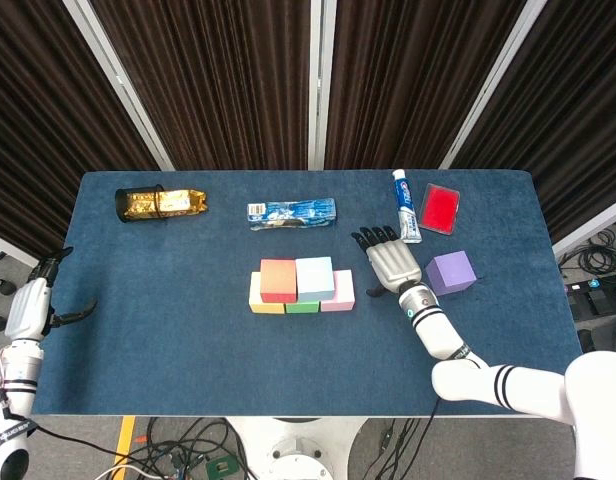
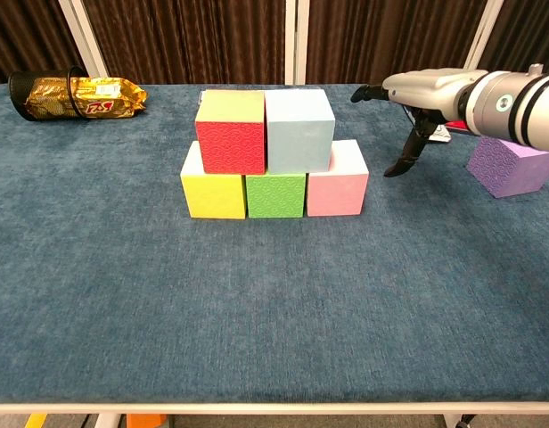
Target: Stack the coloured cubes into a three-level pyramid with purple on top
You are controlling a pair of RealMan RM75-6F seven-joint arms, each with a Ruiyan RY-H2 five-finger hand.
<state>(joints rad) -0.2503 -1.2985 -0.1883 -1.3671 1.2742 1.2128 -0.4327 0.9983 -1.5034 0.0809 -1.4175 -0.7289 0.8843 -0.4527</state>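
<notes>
Your right hand (image 1: pixel 391 265) hovers empty with fingers spread, between the five-cube stack (image 2: pixel 273 154) and the purple cube (image 1: pixel 451 273), which sits on the table (image 1: pixel 168 330). Your left hand (image 1: pixel 32 309) hangs empty with fingers apart off the table's left edge.

In the chest view the right hand (image 2: pixel 415 98) and its forearm cover the upper left part of the purple cube (image 2: pixel 510 167), and the cube's right side runs off the picture's edge. The same forearm hides most of the toothpaste tube (image 1: pixel 406 207) and the red case (image 1: pixel 440 208), which show clearly only from the head camera. The left hand (image 1: pixel 32 306) sits at the table's left end in the head view and falls outside the chest view altogether. From overhead, the red block (image 1: pixel 278 279) and light blue block (image 1: pixel 314 277) cover most of the yellow block (image 1: pixel 256 297), green block (image 1: pixel 302 306) and pink block (image 1: pixel 341 294). The printing on the blue box (image 1: pixel 292 211) is too small to read.
</notes>
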